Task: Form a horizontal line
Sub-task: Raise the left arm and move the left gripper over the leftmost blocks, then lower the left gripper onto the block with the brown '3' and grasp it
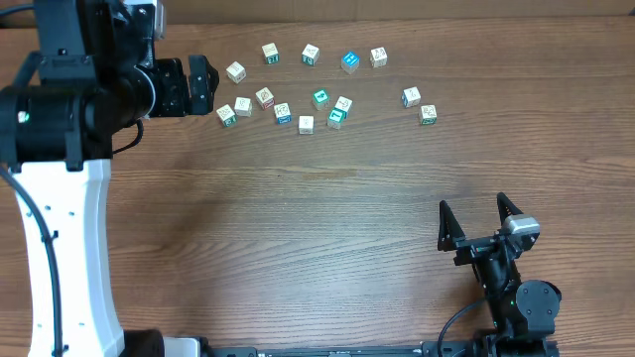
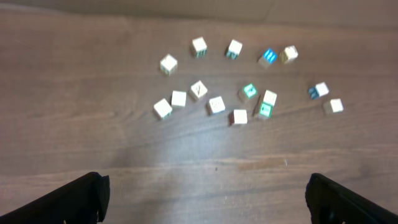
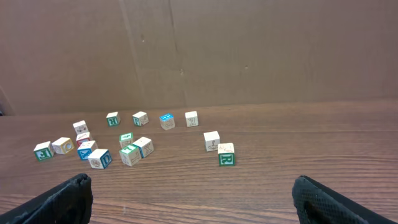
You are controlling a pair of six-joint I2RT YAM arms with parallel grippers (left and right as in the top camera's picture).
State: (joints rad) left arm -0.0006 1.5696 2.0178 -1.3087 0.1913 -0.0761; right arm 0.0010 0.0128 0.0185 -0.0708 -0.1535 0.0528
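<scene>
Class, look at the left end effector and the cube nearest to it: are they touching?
Apart. The left wrist view shows bare table between the left end effector and the nearest cube.

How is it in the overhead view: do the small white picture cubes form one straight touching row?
No, the small white picture cubes lie scattered on the brown wooden table, mostly apart.

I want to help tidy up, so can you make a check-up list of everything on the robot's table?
Surface: wooden table, brown grain.
Job's things: small cubes scattered at the far side, no touching row yet.
Clutter: nothing seen.
Grippers: left gripper open, high above the cubes; right gripper open, empty, far from them.
Cables: black cable along the left arm.
Surroundings: brown wall behind the table.
</scene>
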